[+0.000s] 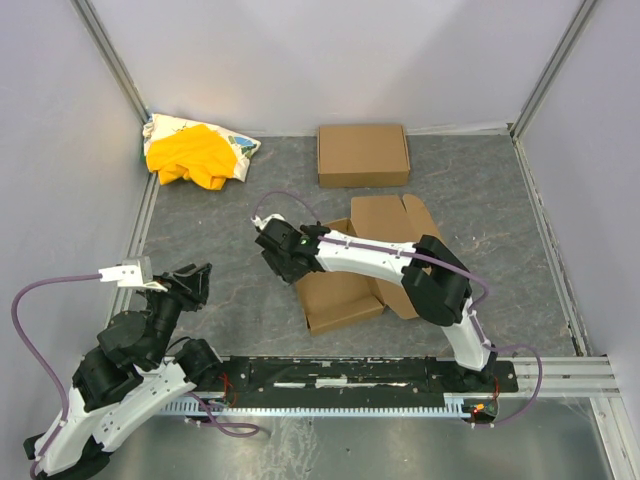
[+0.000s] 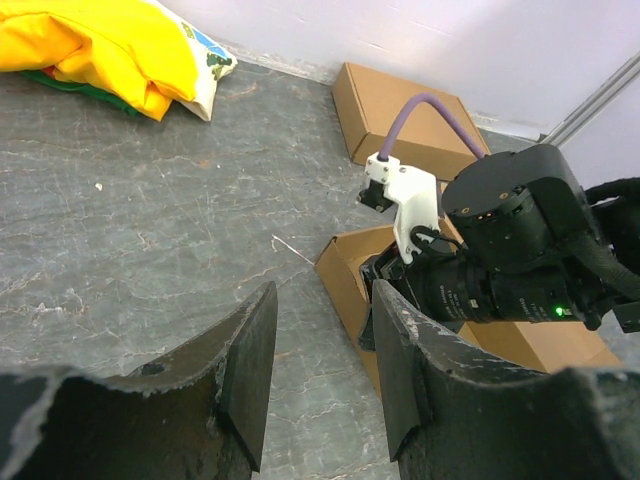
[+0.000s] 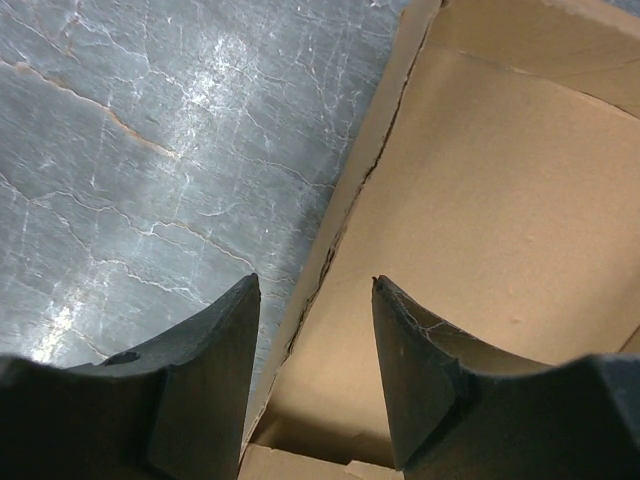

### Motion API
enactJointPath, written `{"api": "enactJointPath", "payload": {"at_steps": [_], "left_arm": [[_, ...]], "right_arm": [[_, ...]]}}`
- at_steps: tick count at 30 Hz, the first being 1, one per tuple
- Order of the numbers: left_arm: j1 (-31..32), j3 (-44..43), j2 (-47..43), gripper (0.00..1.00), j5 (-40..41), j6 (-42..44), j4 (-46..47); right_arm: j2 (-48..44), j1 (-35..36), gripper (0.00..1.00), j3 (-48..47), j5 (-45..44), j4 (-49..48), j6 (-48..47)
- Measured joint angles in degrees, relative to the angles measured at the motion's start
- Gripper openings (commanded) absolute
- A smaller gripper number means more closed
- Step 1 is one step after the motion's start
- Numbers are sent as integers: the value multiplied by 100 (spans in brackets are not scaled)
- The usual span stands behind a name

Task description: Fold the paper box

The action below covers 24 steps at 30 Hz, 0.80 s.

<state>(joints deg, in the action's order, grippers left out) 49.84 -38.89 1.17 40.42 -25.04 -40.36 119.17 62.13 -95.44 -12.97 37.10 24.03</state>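
Looking from the top camera, I find my left gripper (image 1: 195,277) at lower left, jaws apart over the table (image 1: 230,200), well apart from the paper box (image 1: 340,297), which lies open at mid-frame under the right arm. The right wrist view shows me the right gripper (image 3: 313,288): jaws spread, the box's wall edge running up between them, neither finger visibly pressing it.

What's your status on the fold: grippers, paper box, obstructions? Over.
Left gripper open, hovering aside. Right gripper open, poised over paper box side wall. Box partly folded. Flat box and yellow cloth lie apart, at back.
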Motion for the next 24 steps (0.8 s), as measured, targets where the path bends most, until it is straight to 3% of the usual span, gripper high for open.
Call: {"api": "enactJointPath", "payload": {"at_steps": [4, 8, 15, 24], "left_arm": [[0, 17, 0, 50, 7, -2, -9], [0, 31, 0, 50, 15, -7, -31], [0, 33, 0, 50, 24, -17, -31], [0, 39, 0, 50, 24, -98, -31]], "right_arm": [[111, 0, 28, 0, 70, -22, -155], [164, 7, 12, 2, 258, -24, -286], [-175, 363, 7, 525, 160, -55, -485], [-866, 1606, 2, 1440, -367, 330, -671]]}}
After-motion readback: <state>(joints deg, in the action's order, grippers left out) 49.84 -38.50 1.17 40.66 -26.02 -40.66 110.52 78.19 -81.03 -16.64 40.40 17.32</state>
